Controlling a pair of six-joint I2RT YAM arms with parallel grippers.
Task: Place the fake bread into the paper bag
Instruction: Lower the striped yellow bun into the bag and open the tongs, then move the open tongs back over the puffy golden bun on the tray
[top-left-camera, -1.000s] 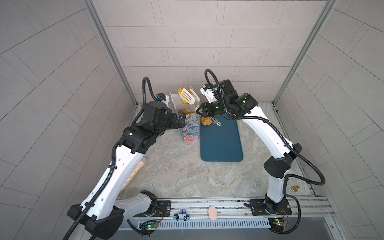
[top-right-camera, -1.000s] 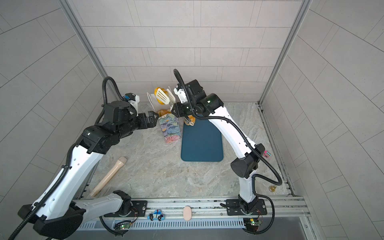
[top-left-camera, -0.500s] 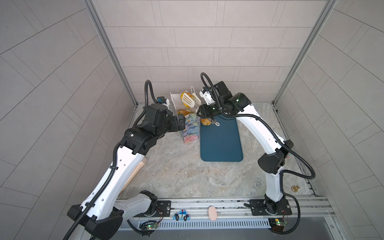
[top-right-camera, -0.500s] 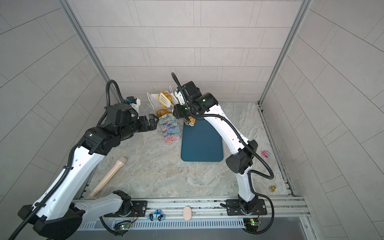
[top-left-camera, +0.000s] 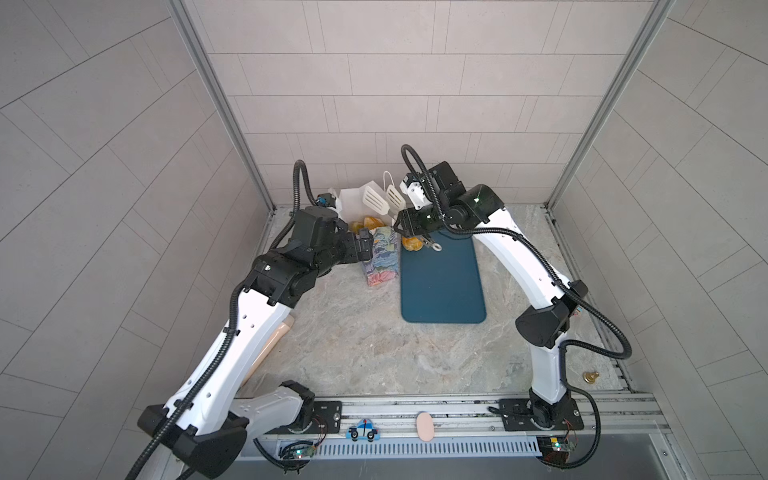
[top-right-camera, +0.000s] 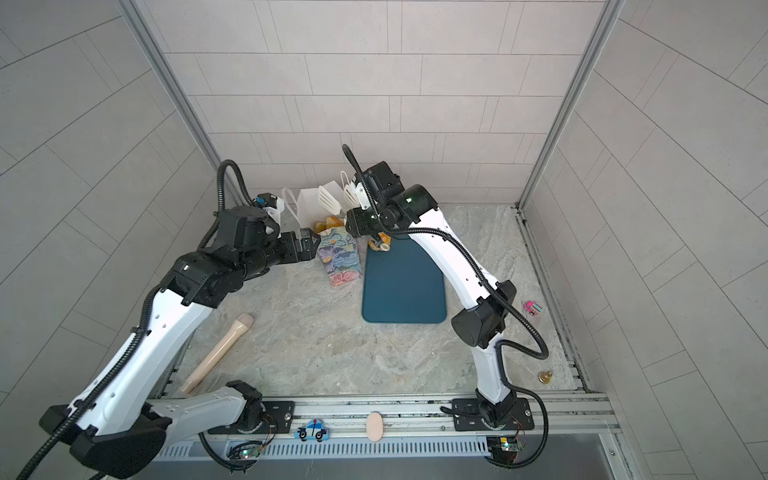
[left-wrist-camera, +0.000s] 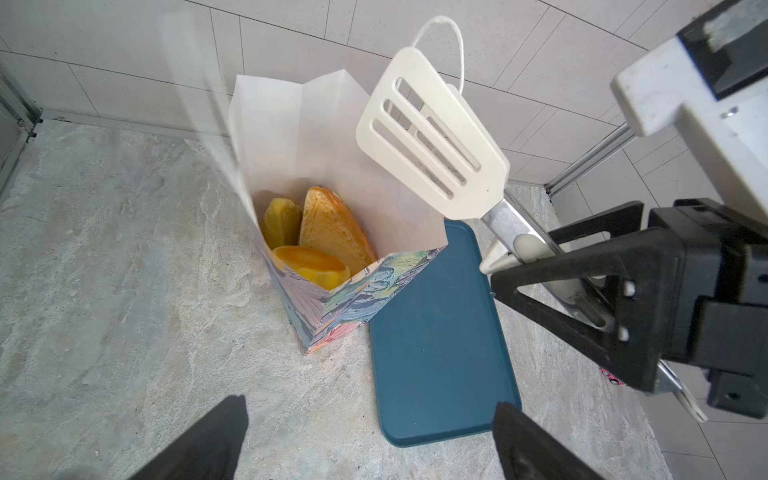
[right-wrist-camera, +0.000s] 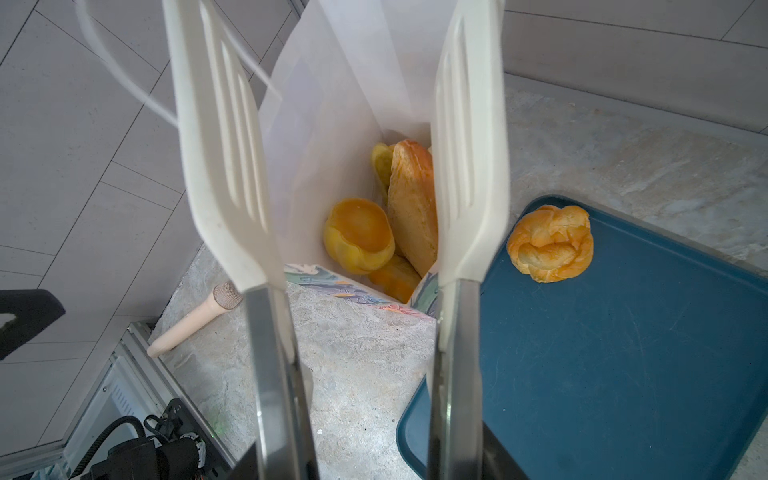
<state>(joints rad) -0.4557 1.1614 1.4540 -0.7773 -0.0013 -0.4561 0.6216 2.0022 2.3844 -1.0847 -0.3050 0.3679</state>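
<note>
Open paper bag (left-wrist-camera: 361, 291) upright; fake bread (left-wrist-camera: 332, 230) inside; one roll (right-wrist-camera: 550, 243) on blue mat (right-wrist-camera: 623, 365).

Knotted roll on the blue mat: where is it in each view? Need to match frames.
In a top view: knotted roll at the blue mat's far corner, near the paper bag.
In a top view: roll at the same corner.
Left wrist: not visible; tongs block part of the mat.
Right wrist: roll on the mat corner, outside the tongs.
Shared landmark: blue mat.
</note>
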